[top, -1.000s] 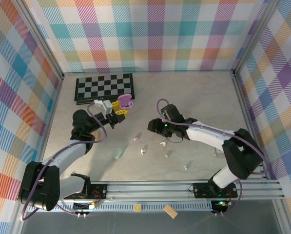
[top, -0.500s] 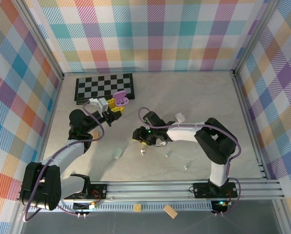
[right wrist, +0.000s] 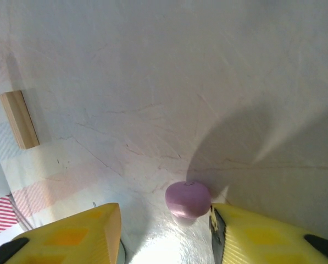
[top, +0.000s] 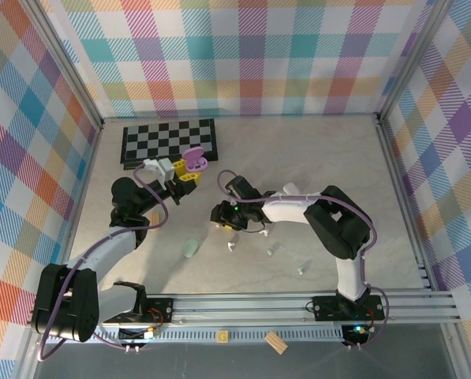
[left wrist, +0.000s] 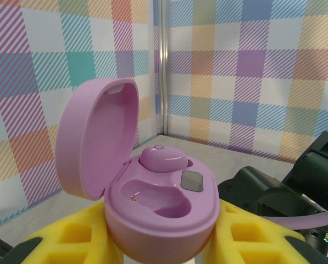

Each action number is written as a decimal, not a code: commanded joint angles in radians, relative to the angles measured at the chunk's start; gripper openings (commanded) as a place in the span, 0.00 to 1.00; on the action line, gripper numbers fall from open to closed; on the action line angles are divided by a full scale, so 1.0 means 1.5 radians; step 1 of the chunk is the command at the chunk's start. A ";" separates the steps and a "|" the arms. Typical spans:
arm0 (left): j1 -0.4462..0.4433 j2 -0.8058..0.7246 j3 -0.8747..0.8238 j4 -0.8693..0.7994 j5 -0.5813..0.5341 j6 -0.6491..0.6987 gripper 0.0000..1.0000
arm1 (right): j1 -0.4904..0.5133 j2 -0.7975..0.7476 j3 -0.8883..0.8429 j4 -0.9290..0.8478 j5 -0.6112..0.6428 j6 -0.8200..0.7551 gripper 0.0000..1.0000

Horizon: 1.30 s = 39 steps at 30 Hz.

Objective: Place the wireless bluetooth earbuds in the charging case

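Step in hand: picking up the second purple earbud; I judge that the grasp is set up but not made.
Right pincer (right wrist: 162, 234): lowered to the tabletop (right wrist: 164, 66), its yellow fingers (right wrist: 78, 234) standing apart with a moderate gap and nothing held.
Loose purple earbud (right wrist: 188, 199): lies on the tabletop between the right pincer's fingers. It sits off-centre, close against the finger on the picture's right; whether it touches that finger I cannot tell.
Left pincer (top: 186, 175): clamped on the purple charging case (left wrist: 161, 206), holding it clear of the tabletop, off to the side of the right pincer.
Case state: lid (left wrist: 95, 137) hinged back. One seated earbud (left wrist: 162, 158) fills the socket farther from the left pincer, and the empty socket (left wrist: 153, 199) is the nearer one.
Other earbuds: two white earbuds (top: 230, 245) and two mint earbuds (top: 271, 251) lie loose on the tabletop, on the base side of the right pincer and apart from it.
Progress: about half of the purple pair is done, to judge by one full socket and one empty.
Next move calls for: squeezing gently on the tiny rounded body so that it does not squirt out sideways. Then comes a lift, a carry to the open case, and a turn that lines the earbud up with the empty socket.
Risk: the off-centre lie could push the earbud aside.
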 commanded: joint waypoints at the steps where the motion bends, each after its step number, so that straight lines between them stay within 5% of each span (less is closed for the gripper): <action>1: 0.008 -0.017 -0.003 0.002 0.010 0.006 0.33 | -0.010 0.019 0.036 -0.029 0.017 -0.037 0.44; 17: 0.016 -0.019 0.001 -0.012 -0.016 0.008 0.33 | 0.019 0.049 0.157 -0.228 0.117 -0.240 0.37; 30: 0.018 -0.020 0.000 -0.003 -0.009 0.000 0.33 | 0.041 0.099 0.203 -0.267 0.111 -0.265 0.33; 39: 0.017 -0.014 -0.003 0.010 0.001 -0.005 0.33 | 0.041 0.093 0.202 -0.281 0.126 -0.268 0.21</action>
